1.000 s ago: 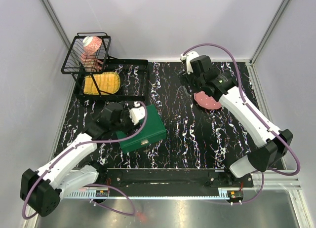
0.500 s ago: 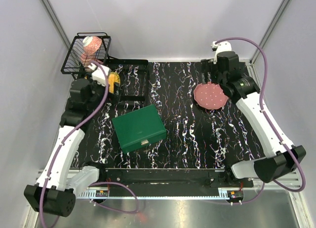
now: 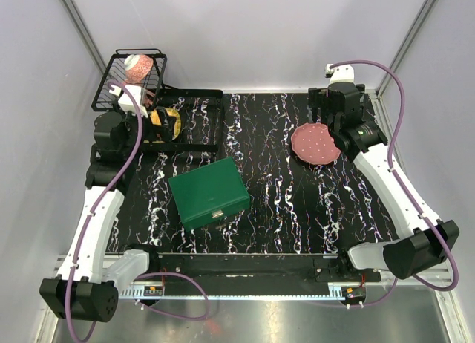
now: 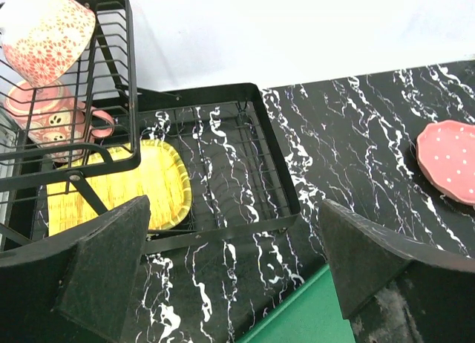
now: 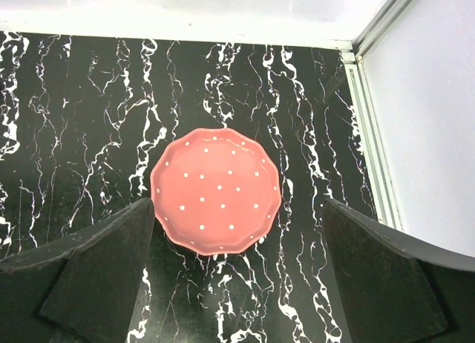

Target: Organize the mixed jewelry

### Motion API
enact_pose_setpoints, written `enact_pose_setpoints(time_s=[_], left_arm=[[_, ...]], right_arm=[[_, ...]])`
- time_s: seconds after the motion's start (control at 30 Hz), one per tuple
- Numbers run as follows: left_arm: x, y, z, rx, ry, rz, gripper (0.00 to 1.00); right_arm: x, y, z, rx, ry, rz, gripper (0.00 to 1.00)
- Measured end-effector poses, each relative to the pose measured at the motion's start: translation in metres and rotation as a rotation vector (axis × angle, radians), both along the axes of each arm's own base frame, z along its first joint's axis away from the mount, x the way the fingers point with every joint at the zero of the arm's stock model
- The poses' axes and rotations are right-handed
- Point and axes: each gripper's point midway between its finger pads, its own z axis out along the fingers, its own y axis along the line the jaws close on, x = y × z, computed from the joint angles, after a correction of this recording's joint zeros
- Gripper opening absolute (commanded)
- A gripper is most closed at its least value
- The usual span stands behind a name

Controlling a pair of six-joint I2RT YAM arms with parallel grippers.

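Observation:
No jewelry pieces show in any view. The green box (image 3: 209, 192) lies shut on the black marbled table, left of centre; its corner shows in the left wrist view (image 4: 297, 322). The pink white-dotted plate (image 3: 315, 142) sits at the back right and looks bare in the right wrist view (image 5: 216, 191). My left gripper (image 3: 141, 126) is open and empty, raised by the dish rack, away from the box (image 4: 234, 283). My right gripper (image 3: 334, 113) is open and empty, raised behind the plate, which shows between its fingers (image 5: 237, 276).
A black wire dish rack (image 3: 130, 79) at the back left holds a pink patterned cup (image 4: 44, 31) and a mug. A yellow plate (image 4: 119, 191) lies in the black tray frame (image 4: 282, 187) beneath it. A metal rail (image 5: 371, 120) edges the table on the right.
My left gripper has moved from the green box back and left to the dish rack. My right gripper has drawn back from over the pink plate, uncovering it.

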Motion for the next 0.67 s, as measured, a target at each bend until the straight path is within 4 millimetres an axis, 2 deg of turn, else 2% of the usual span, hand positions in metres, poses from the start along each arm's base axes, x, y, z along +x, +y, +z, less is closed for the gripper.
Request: enact_pose_setpoints(time_s=[0.33, 0.67], left_arm=[[0.005, 0.001, 0.015, -0.031, -0.057, 0.017, 0.99], [0.009, 0.001, 0.006, -0.041, -0.049, 0.018, 0.99]], right_arm=[[0.002, 0.001, 0.004, 0.009, -0.02, 0.004, 0.98], [-0.01, -0.004, 0.02, 0.014, -0.071, 0.009, 1.0]])
